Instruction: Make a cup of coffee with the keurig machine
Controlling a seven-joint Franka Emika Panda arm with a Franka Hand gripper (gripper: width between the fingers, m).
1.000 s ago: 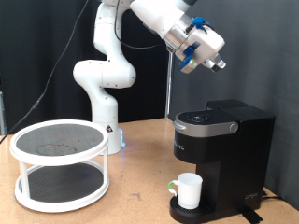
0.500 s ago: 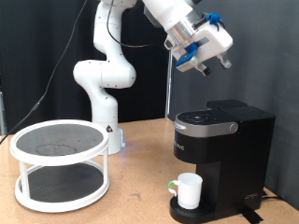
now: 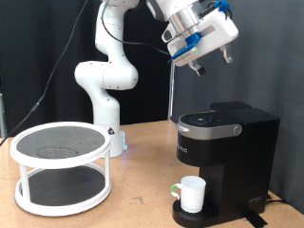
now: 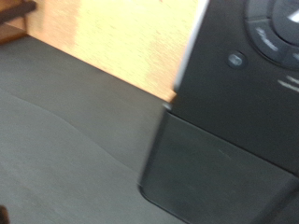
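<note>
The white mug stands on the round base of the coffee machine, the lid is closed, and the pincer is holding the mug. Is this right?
Not quite. In the exterior view the pincer is high above the coffee machine, far from the mug, holding nothing visible. The rest is right.

No readable text, brand name, number or sign can be made out in either view. Small pale markings are seen on the front of the keurig machine (image 3: 226,152) and near its top buttons, but they are too blurred to be read.
</note>
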